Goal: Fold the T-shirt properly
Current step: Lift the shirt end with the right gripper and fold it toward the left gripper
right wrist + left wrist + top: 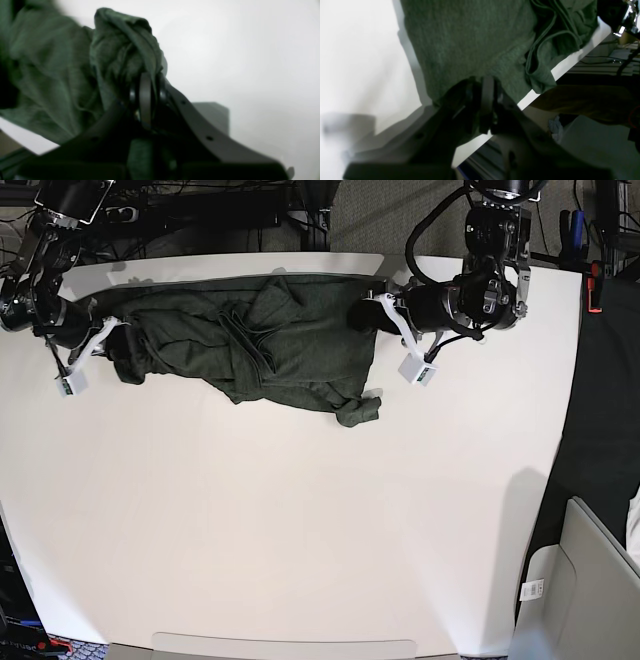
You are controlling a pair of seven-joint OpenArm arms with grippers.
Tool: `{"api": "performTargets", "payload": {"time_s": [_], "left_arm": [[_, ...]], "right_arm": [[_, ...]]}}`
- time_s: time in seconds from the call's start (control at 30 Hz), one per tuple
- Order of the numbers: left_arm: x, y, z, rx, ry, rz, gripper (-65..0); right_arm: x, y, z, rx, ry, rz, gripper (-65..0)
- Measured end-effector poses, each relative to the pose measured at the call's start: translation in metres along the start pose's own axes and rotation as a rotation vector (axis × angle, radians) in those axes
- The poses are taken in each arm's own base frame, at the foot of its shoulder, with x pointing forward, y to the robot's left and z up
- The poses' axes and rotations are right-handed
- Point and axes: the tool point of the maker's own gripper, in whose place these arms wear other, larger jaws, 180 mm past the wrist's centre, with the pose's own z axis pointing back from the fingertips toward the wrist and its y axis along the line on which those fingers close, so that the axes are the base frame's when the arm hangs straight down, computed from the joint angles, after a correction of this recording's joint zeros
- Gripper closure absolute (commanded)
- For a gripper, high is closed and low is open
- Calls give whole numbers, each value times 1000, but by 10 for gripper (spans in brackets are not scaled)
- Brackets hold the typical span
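Soft knit, pinched at both ends, bunched in the middle.

At nine o'clock on the surface (300, 530) my right tool (146, 82) is pressed together on a wad of the T-shirt (270, 345), which lies stretched along the twelve o'clock edge. I judge it light, limp and clingy; it sags and creases, so I should take hems or shoulder seams, not loose folds. At two o'clock my left tool (486, 87) pinches the flat edge of the knit.
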Motion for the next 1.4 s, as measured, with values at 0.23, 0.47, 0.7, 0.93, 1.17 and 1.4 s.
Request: {"api": "performTargets", "payload": {"time_s": [0.23, 0.47, 0.7, 0.93, 1.17, 1.4], "left_arm": [[0, 0, 0, -1, 1, 0, -27], [-2, 0, 0, -1, 4, 4, -26], [-5, 0, 0, 0, 8, 8, -26], [-6, 3, 1, 7, 13, 6, -25], [-5, 3, 1, 9, 8, 6, -25], [-2, 3, 1, 9, -16, 8, -26]], "right_arm": [[13, -25, 12, -79, -12, -40, -13], [47, -27, 20, -62, -126, -66, -13], [67, 15, 3, 179, -247, -176, -13], [73, 114, -42, 413, -218, -166, -13], [93, 185, -58, 558, -221, -123, -13], [92, 224, -64, 638, -205, -118, -13]]}}
